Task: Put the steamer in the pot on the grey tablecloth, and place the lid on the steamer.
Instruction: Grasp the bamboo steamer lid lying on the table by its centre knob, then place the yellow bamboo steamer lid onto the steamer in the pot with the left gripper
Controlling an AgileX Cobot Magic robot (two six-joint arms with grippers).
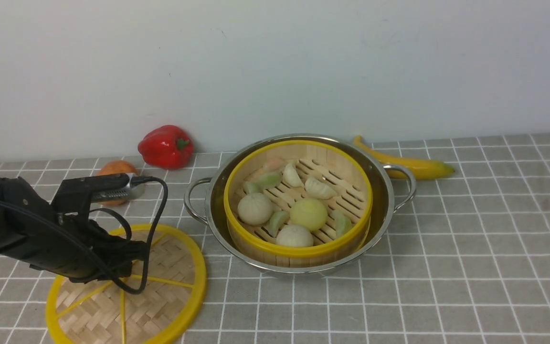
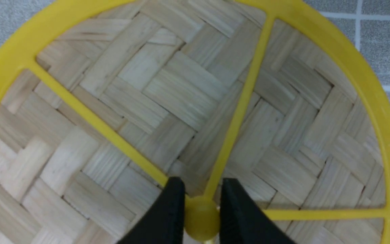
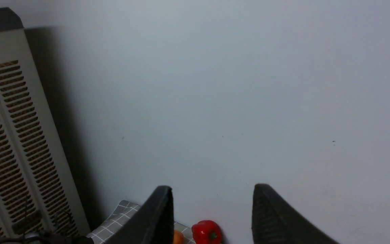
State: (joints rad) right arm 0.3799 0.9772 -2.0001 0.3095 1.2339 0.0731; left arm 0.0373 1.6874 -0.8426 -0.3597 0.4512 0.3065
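Lid: laid flat at 7 to 8 o'clock of the pot (image 1: pixel 385 229); round, no long axis
Lid (image 1: pixel 160 306) spokes: one pointed to 6 o'clock in the front view
Left gripper (image 2: pixel 202 189): placed narrowly around the hub (image 2: pixel 201 218)
Right gripper (image 3: pixel 213 189): spread wide
Steamer (image 1: pixel 299 249): seated in the pot

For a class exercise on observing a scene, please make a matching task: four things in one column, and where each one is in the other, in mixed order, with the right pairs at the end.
Things
1. steamer
2. lid
3. red pepper
4. left gripper

Places
A. flat on the grey tablecloth, left of the pot
B. at the hub of the woven disc
C. inside the steel pot, with food in it
D. near the wall, behind the woven disc

Right pairs
1-C
2-A
3-D
4-B
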